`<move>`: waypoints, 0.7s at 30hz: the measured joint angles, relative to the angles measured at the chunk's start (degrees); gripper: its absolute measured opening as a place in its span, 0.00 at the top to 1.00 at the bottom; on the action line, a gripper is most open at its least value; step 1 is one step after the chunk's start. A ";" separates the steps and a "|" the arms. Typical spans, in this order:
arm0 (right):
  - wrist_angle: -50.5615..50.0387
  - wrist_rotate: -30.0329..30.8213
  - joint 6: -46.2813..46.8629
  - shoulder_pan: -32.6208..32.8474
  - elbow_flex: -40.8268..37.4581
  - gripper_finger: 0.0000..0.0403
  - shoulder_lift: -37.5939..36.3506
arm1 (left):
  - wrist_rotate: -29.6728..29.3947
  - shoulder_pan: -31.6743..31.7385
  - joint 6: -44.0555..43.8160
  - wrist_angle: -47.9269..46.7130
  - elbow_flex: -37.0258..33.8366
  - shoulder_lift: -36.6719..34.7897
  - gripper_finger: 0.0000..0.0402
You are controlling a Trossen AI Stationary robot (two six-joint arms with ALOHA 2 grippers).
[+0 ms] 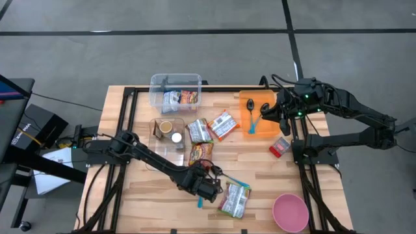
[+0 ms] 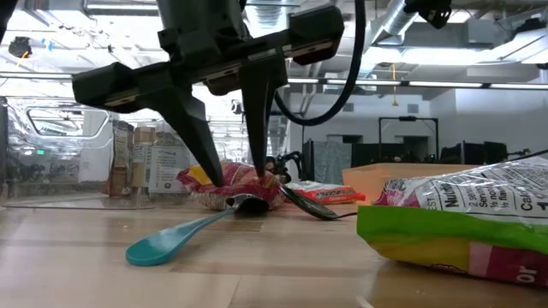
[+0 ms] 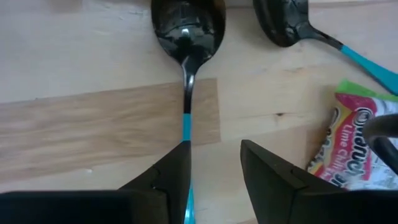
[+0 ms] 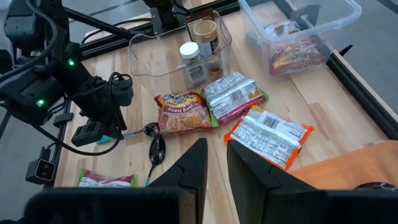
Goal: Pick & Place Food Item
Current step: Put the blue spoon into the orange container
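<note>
The left gripper [image 1: 207, 192] is hanging over a teal spoon [image 2: 184, 234] at the table's [image 1: 149, 188] front, jaws spread astride its handle. The right gripper [image 1: 265, 112], jaws nearly together, is hovering above the orange tray [image 1: 270, 97].

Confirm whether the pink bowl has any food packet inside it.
No: in the high view the pink bowl sits empty near the table's front edge, and the nearest packet lies on the wood beside it.

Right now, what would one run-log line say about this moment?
left gripper: open, straddling teal spoon handle on table | right gripper: waiting above orange tray | food packets: untouched
</note>
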 joint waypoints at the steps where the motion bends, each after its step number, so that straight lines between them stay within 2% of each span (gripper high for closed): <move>1: -0.01 0.01 -0.10 0.00 0.00 0.86 0.00 | -0.01 -0.11 0.00 -0.06 0.00 0.00 0.67; 21: -1.10 0.01 -0.53 0.00 0.00 0.86 0.00 | 4.44 -3.41 -0.18 0.60 -0.04 0.44 0.71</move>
